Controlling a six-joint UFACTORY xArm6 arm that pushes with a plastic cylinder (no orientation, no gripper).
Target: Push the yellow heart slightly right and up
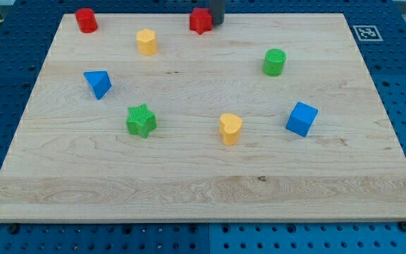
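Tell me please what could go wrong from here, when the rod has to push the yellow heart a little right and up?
1. My tip is at the view's top, beside the red star, far from the yellow heart; leaving carelessly could knock the star.
2. The tip must get to the heart's lower-left side; a straight path down would likely strike it from above instead.
3. The blue cube stands right of the heart; too long a push might hit it.

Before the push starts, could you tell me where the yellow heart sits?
The yellow heart lies low and just right of the board's middle, between the green star on its left and the blue cube on its right.
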